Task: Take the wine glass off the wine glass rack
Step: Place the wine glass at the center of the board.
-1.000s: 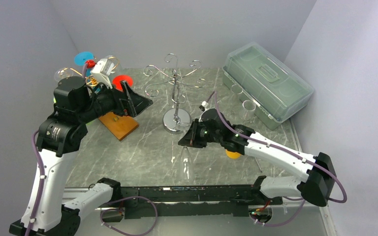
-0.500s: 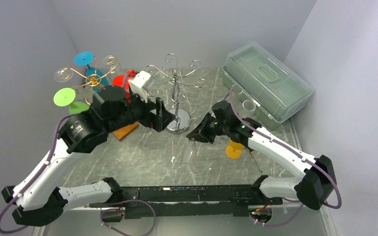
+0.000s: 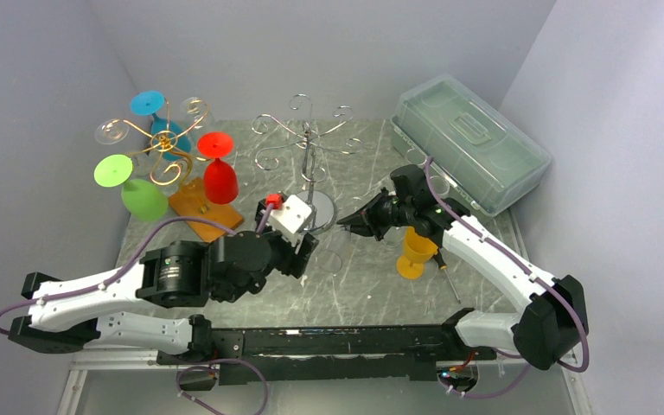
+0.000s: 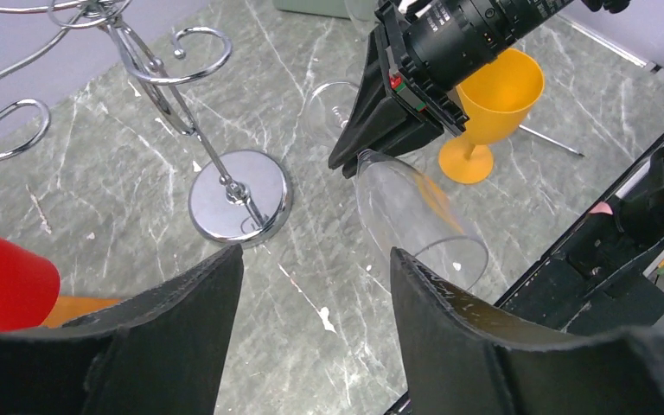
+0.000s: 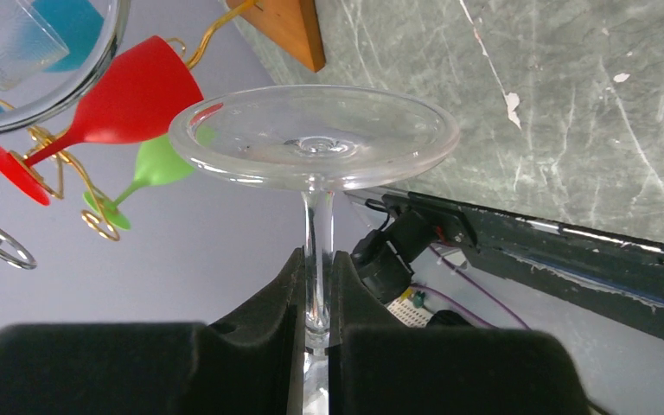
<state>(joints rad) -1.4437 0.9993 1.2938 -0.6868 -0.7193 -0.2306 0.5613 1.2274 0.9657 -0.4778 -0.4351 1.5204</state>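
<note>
A clear wine glass (image 3: 332,256) hangs tilted over the table, off the silver rack (image 3: 308,143). My right gripper (image 3: 352,225) is shut on its stem (image 5: 316,233). The glass's round foot (image 5: 311,138) faces the right wrist camera. In the left wrist view the bowl (image 4: 415,216) points down toward the near edge, just beyond the right finger of my left gripper (image 4: 313,259). My left gripper (image 3: 301,252) is open and empty, high over the table beside the bowl. My right gripper (image 4: 398,104) also shows in that view.
The rack's chrome base (image 3: 311,212) stands just behind the grippers. A gold rack (image 3: 166,143) on a wooden base at back left holds red (image 3: 220,180), green and blue glasses. An orange goblet (image 3: 415,251) and a screwdriver lie under my right arm. A lidded plastic box (image 3: 471,143) is at back right.
My left arm swung from the gold rack down to the front middle, beside the glass bowl. My right gripper drew back and right with the clear glass.
</note>
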